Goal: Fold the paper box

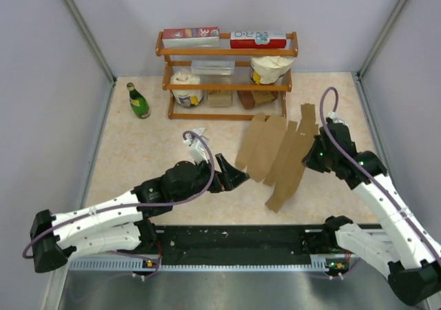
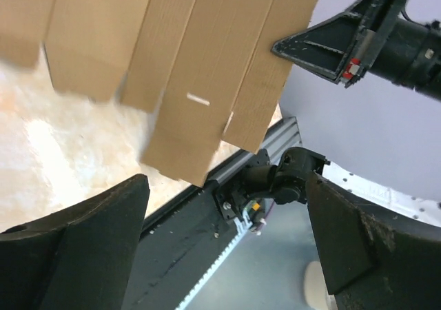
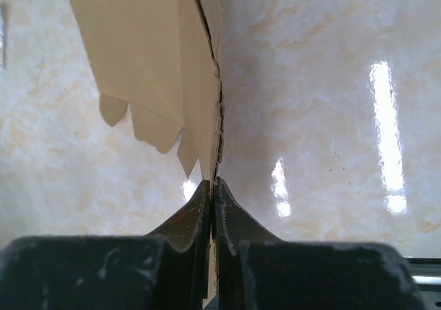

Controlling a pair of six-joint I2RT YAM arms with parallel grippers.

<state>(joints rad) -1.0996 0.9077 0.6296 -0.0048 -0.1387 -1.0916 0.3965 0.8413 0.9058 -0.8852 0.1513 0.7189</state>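
The right gripper (image 3: 213,186) was closed tightly on the right edge of the paper box (image 1: 279,155), an unfolded sheet held tilted over the tabletop (image 1: 138,165), nearer its right edge. The left gripper (image 1: 233,172) was wide open just beside the sheet, not touching it.

We see a beige marbled table (image 1: 138,145) between pale grey walls (image 1: 41,83), a wooden shelf (image 1: 227,52) at its far side, a green bottle (image 1: 138,100) left of it.

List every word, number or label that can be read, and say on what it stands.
"30", not certain: left red-and-white carton on the shelf rack.
Labels on the right carton, the white tub and the green bottle: too blurred to read.
The paper box: no print.
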